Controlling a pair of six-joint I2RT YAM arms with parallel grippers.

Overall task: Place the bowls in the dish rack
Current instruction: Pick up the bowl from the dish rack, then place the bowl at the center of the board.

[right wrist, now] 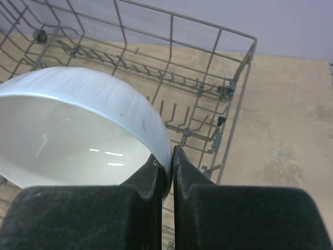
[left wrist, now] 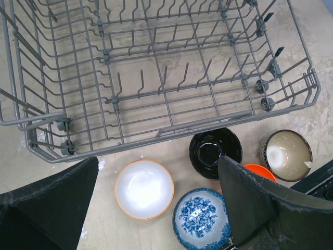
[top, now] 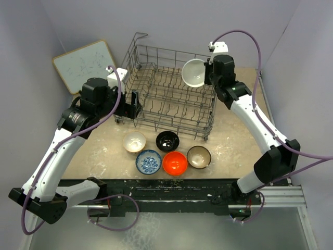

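My right gripper point(right wrist: 171, 156) is shut on the rim of a white bowl point(right wrist: 78, 120), which it holds tilted above the back right part of the grey wire dish rack point(top: 171, 94); the same white bowl point(top: 194, 72) shows in the top view. My left gripper point(left wrist: 156, 182) hangs wide open and holds nothing, near the rack's front left corner. On the table in front of the rack sit a cream bowl point(top: 134, 141), a black bowl point(top: 167, 140), a blue-and-white bowl point(top: 148, 162), an orange-red bowl point(top: 175, 163) and a brown-rimmed bowl point(top: 199, 157). No bowl rests inside the rack.
A white board point(top: 84, 64) leans at the back left beside the rack. Purple cables run along both arms. The rack's loop handle point(top: 138, 39) stands at its back left corner. Walls close the table at the back and both sides.
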